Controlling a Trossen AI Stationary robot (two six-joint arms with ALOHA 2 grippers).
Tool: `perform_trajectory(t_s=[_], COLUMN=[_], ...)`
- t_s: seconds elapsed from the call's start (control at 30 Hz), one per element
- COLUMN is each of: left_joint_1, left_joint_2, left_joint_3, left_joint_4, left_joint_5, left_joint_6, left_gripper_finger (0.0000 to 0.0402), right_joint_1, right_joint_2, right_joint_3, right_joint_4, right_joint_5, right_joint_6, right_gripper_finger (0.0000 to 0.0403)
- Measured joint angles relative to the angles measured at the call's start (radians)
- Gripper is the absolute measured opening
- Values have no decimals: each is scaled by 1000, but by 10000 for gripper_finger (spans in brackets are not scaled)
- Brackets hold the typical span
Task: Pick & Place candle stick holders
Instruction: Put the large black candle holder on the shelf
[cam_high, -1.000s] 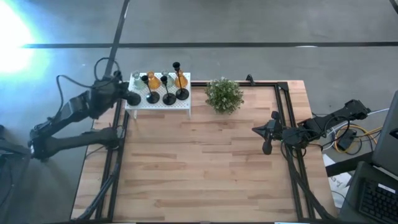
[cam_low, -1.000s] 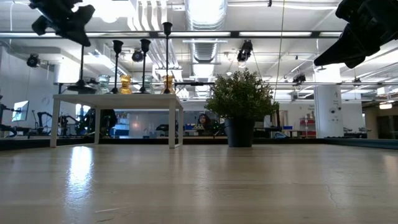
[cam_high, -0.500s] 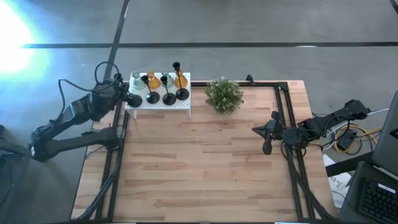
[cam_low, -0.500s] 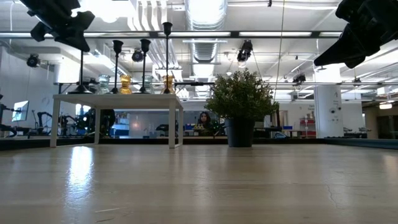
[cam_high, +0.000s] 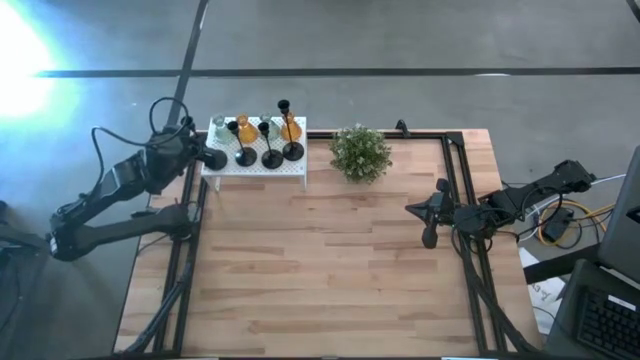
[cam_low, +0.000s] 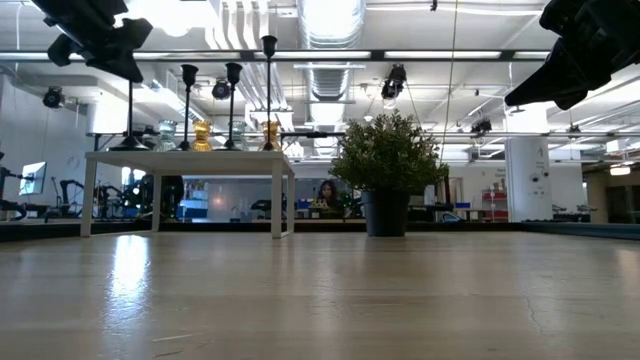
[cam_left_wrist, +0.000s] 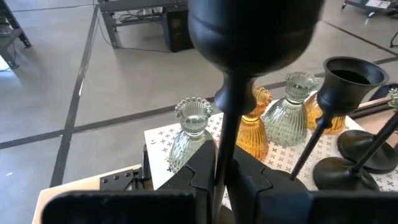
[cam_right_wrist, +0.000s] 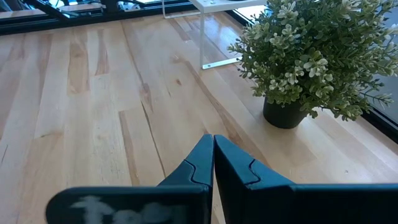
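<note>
A white perforated box (cam_high: 256, 167) stands at the table's far left and carries the candle stick holders: three black stemmed ones (cam_high: 271, 155), amber glass ones (cam_left_wrist: 254, 127) and clear glass ones (cam_left_wrist: 191, 134). My left gripper (cam_left_wrist: 222, 168) is over the box's left end, shut on one more black holder (cam_low: 130, 115), whose cup (cam_left_wrist: 255, 31) rises above the fingers. My right gripper (cam_right_wrist: 213, 155) hangs shut above the bare wood at the table's right side (cam_high: 430, 215). My left gripper pinches the black holder's thin stem (cam_left_wrist: 222, 146) between its two fingers, on the stem's upper part, below the cup. The fingers come from the table's left side, slanting down, and lie across the stem. The holder stands upright, its round base (cam_low: 130, 145) on the box's top.
A bushy green potted plant (cam_high: 360, 152) stands right of the box at the far edge. The wooden table top (cam_high: 320, 270) spreads between the arms. Black frame rails (cam_high: 465, 190) run along the table's left and right sides.
My left gripper has sunk a little with the black holder. The holder's base hung just above the box's left end and now rests on the box's top. The right arm has kept still.
</note>
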Motion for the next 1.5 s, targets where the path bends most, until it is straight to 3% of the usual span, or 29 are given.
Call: perform_trajectory(t_s=[1.0, 1.37, 1.5], left_joint_1=[3, 2, 2], left_joint_2=[31, 17, 4], left_joint_3=[0, 0, 20], left_joint_4=[83, 82, 59], left_joint_5=[27, 27, 69], left_joint_6=[99, 102, 103], left_gripper_finger=[57, 171, 195], right_joint_1=[-1, 0, 0], right_joint_2=[0, 0, 0], right_joint_3=[0, 0, 0], right_joint_4=[0, 0, 0], right_joint_5=[0, 0, 0], right_joint_6=[0, 0, 0], right_gripper_finger=[8, 8, 8])
